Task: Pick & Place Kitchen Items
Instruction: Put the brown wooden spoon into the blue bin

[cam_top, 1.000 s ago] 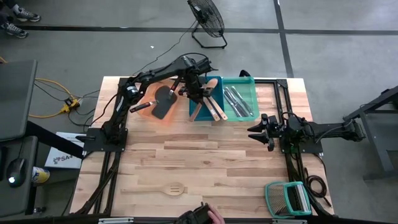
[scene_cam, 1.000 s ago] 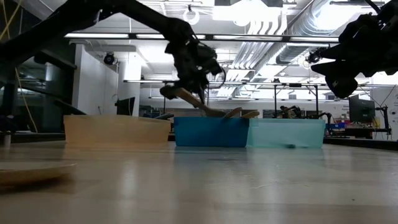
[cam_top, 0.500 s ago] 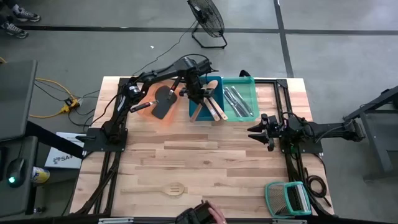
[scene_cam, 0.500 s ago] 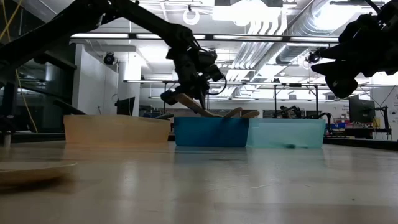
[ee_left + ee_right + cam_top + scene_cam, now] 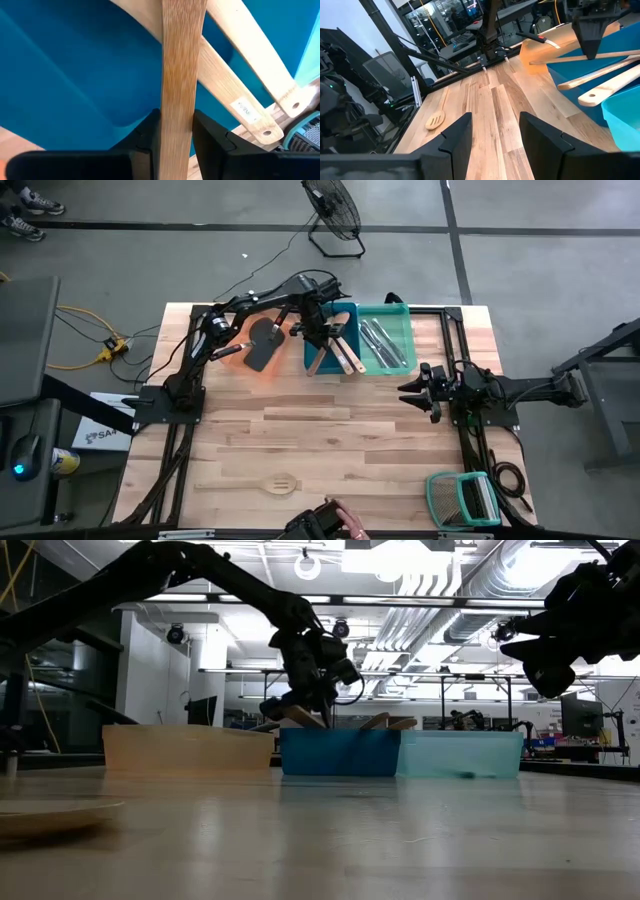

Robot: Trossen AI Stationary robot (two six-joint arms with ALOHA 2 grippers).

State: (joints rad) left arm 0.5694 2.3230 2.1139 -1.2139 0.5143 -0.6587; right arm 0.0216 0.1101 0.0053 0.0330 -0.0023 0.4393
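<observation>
My left gripper is over the blue tray at the back of the table, shut on a pale wooden utensil. The utensil slants down into the tray in the low view. Two more wooden utensils lie in the blue tray. A black spatula lies in the orange tray. Silver cutlery lies in the teal tray. A wooden slotted spoon lies flat near the front edge. My right gripper hangs open and empty at the right. My left gripper pinches the wooden utensil's flat handle between its two fingers, which lie across it. The fingers come from above, pointing down. The utensil is tilted, its left end above the tray's rim and its other end down inside the blue tray.
A green-framed wire rack stands at the front right corner. A person's hand shows at the front edge. Bare wooden table lies between the trays and the slotted spoon. Dark arm frames run along both sides.
My left gripper has gone down toward the blue tray with the wooden utensil, staying shut on it. The utensil has sunk from well above the tray's rim to lie lower, with its right end in the tray.
</observation>
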